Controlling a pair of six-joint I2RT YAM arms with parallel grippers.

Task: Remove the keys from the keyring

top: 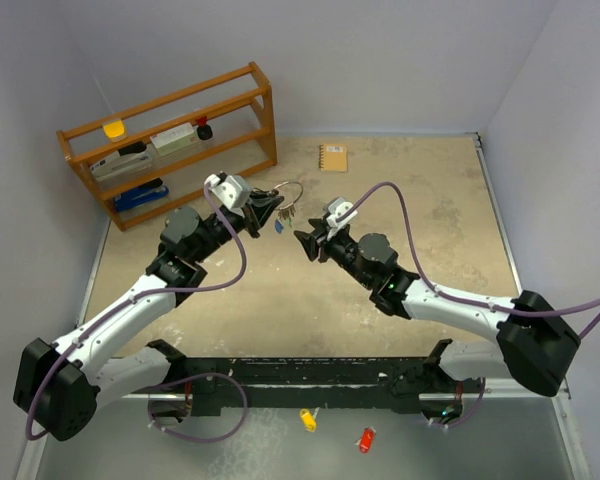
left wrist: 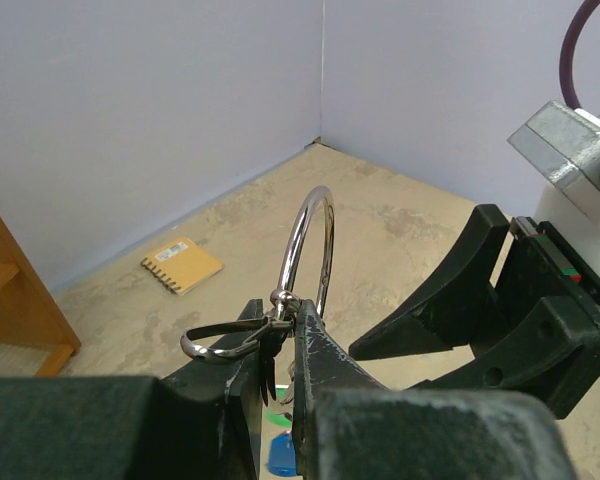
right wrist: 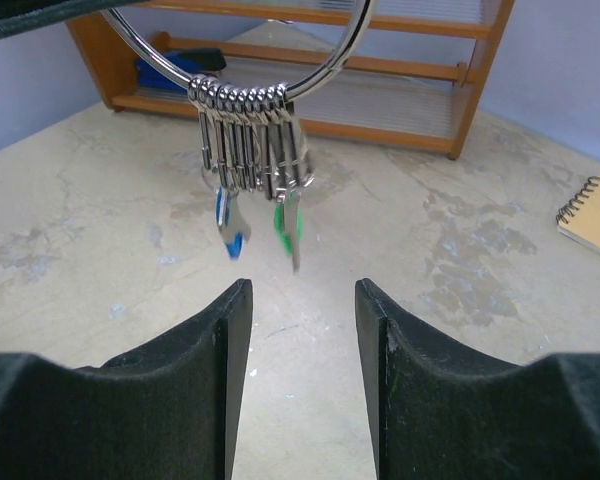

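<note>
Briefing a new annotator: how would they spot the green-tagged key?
In front of the wooden shelf, the left claw holds up a silver keyring. Below its clips hang the blue-tagged key and the green-tagged key: pick the green tag.

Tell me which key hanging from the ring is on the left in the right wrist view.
The blue-tagged key; the green-tagged key hangs to its right.

Beyond and left of the left gripper (top: 270, 207), a wooden rack (top: 170, 105) with a blue stapler (top: 140, 195) on its bottom shelf. Beyond the right gripper (top: 304, 243), a spiral notebook (top: 333, 157) lying flat. Well in front of both, a yellow tag (top: 306, 418) and a red tag (top: 366, 438).
</note>
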